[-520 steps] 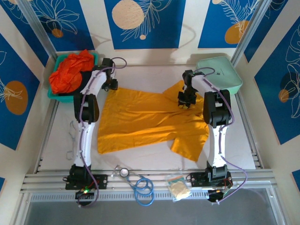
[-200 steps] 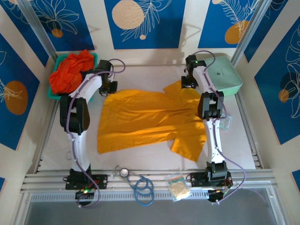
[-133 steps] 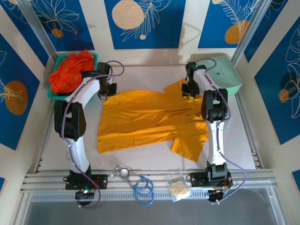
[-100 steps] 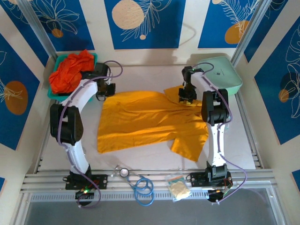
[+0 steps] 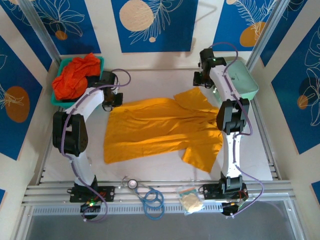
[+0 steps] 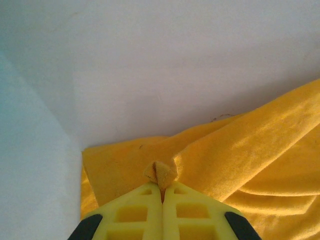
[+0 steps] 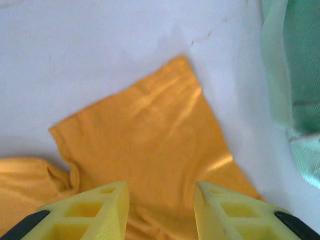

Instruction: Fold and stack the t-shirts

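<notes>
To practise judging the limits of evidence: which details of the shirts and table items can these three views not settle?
- Top view: red-orange t-shirts lie heaped in the teal tray; folds hide their number.
- Top view: the right arm covers part of the yellow t-shirt.
- Top view: the packet is too small to identify its contents.
</notes>
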